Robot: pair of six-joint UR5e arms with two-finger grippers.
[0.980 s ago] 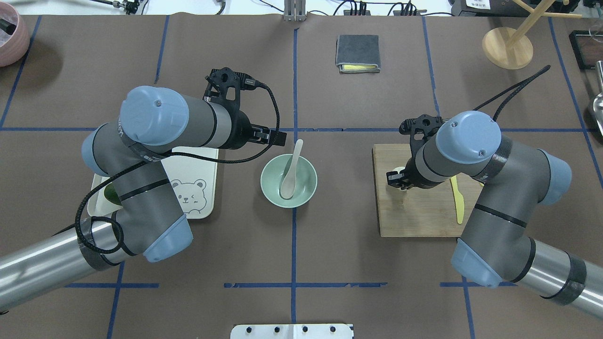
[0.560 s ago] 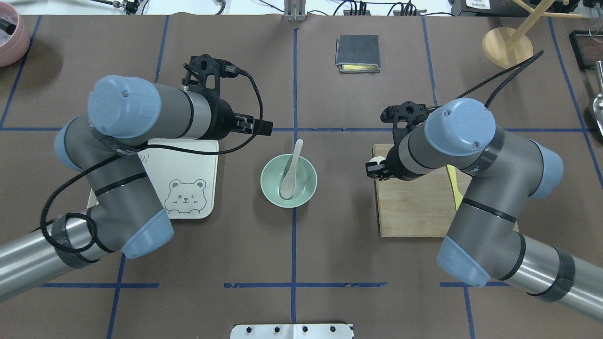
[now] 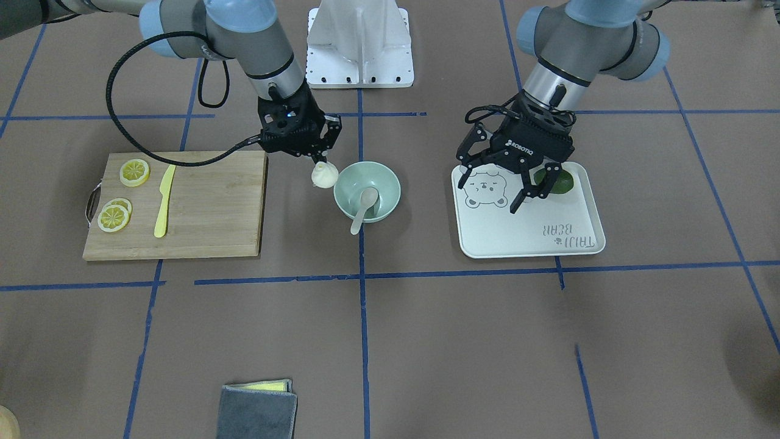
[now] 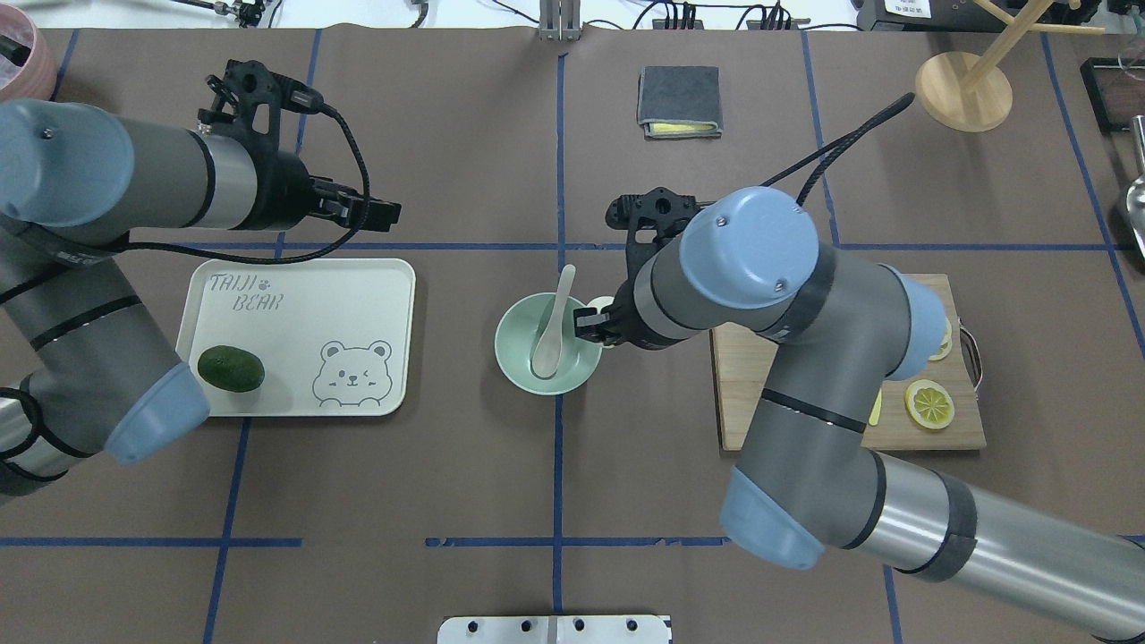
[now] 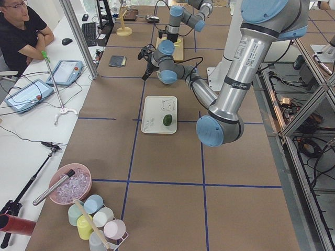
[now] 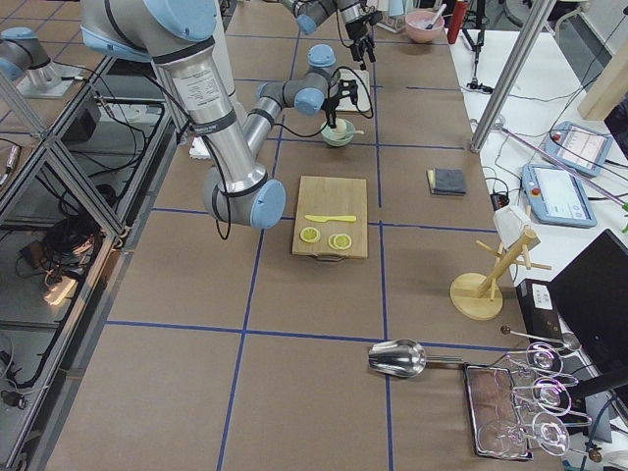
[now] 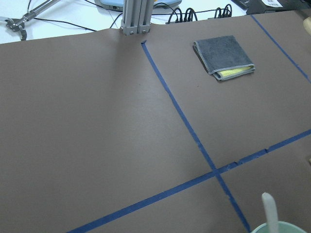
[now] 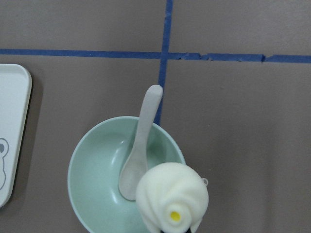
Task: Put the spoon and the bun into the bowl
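The pale green bowl [image 4: 517, 365] stands at the table's centre, and the off-white spoon [image 4: 552, 322] lies in it, handle over the far rim. My right gripper [image 4: 592, 324] is shut on the white bun [image 3: 325, 175] and holds it raised at the bowl's right rim. In the right wrist view the bun [image 8: 172, 199] overlaps the rim of the bowl [image 8: 80, 170], beside the spoon [image 8: 141, 141]. My left gripper [image 3: 495, 194] is open and empty above the bear-print tray [image 3: 524, 235], well left of the bowl.
A green avocado [image 4: 231, 368] lies on the tray [image 4: 340, 295]. A wooden cutting board [image 3: 207, 201] carries a yellow knife [image 3: 163, 201] and lemon slices [image 3: 134, 172]. A folded grey cloth [image 4: 679, 100] lies at the far side.
My right arm has carried the bun left from the cutting board to the bowl's right rim. My left arm has drawn back left, away from the bowl, uncovering the tray and avocado.
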